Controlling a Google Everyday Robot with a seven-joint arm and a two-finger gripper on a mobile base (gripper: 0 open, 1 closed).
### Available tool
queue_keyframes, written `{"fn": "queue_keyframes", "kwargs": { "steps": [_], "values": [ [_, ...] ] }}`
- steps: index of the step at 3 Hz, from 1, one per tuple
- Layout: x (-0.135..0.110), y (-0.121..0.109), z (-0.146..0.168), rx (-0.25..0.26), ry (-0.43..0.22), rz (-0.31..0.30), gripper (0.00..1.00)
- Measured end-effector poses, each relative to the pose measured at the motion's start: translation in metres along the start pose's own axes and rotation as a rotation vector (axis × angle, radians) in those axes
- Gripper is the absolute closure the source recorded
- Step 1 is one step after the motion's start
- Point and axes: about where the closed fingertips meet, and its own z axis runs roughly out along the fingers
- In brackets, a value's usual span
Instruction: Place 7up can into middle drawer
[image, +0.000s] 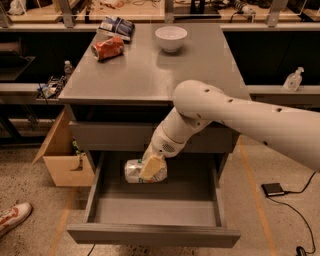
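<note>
My gripper (149, 169) is shut on the 7up can (134, 171), a dented silvery-white can held on its side. It hangs inside the open middle drawer (150, 235), toward the drawer's back left, low over the bare grey floor. I cannot tell whether the can touches the floor. The white arm reaches down from the right, across the cabinet's front. One tan finger (152, 167) covers the can's right part.
On the grey cabinet top (145, 75) lie an orange-red can (107, 48), a white bowl (171, 38) and a snack bag (115, 26). A closed drawer front (110, 135) sits above the open one. A cardboard box (62, 160) stands left, a shoe (12, 217) lower left.
</note>
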Motion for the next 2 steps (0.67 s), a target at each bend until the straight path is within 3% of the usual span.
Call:
{"fn": "queue_keyframes", "kwargs": {
  "steps": [1,2],
  "values": [
    [0.033,-0.017,0.027,0.028,0.005,0.038,1.00],
    [0.055,-0.035,0.043,0.096,-0.037,0.067,1.00]
  ]
}}
